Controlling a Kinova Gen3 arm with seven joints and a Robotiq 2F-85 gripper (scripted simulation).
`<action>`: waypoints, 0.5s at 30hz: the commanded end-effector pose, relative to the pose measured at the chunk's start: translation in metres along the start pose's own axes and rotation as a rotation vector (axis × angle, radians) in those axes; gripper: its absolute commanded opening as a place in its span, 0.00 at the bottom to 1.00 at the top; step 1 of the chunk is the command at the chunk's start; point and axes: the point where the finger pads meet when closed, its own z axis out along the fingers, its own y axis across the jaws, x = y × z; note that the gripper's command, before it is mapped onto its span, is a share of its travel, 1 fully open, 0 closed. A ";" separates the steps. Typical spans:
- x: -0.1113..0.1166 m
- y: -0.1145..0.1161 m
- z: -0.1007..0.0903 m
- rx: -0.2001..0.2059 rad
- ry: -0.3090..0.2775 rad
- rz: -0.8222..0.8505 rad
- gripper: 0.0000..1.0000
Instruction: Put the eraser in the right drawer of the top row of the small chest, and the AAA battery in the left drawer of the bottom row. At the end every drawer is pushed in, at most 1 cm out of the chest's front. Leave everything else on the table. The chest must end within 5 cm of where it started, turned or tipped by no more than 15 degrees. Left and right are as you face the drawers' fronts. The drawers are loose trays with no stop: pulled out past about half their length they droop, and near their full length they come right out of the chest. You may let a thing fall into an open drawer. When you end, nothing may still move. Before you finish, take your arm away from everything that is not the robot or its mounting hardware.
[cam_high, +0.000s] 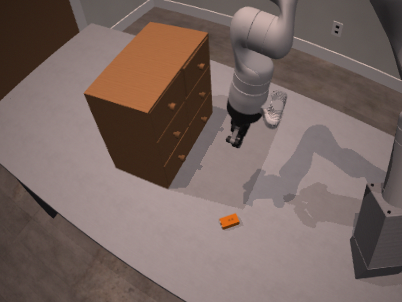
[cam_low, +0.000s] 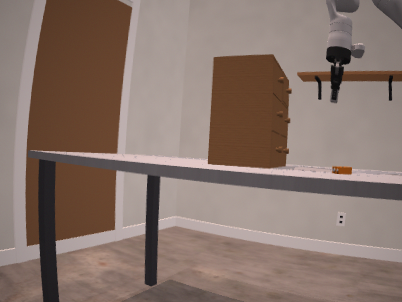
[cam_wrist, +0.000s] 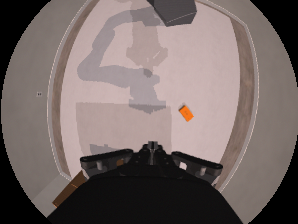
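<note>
- The closing step looks to be in hand: the black two-finger gripper (cam_high: 234, 142) (cam_low: 334, 99) (cam_wrist: 152, 147) hangs closed and empty, well above the pale grey table (cam_high: 150, 225) (cam_low: 150, 165) (cam_wrist: 210, 75) and apart from the brown wooden chest (cam_high: 125, 75) (cam_low: 242, 110) (cam_wrist: 70, 190).
- The top row's right drawer (cam_high: 196, 75) (cam_low: 286, 84) and bottom row's left drawer (cam_high: 175, 162) (cam_low: 277, 145) both look pushed in.
- If both are loaded, the next move is simply to keep clear and settle; otherwise, the items must be found.
- No eraser or AAA battery can be made out; drawer contents are hidden.
- A small orange block with a greyish end (cam_high: 229, 221) (cam_low: 342, 170) (cam_wrist: 186, 113) lies before the chest, its identity unclear.
- The gripper's body cuts off most of the chest in the wrist view.
</note>
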 end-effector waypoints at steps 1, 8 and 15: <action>-0.004 0.000 -0.005 -0.002 0.004 0.004 0.00; 0.001 -0.004 -0.011 0.009 0.041 0.004 0.00; 0.004 -0.003 -0.015 0.008 0.067 0.004 0.00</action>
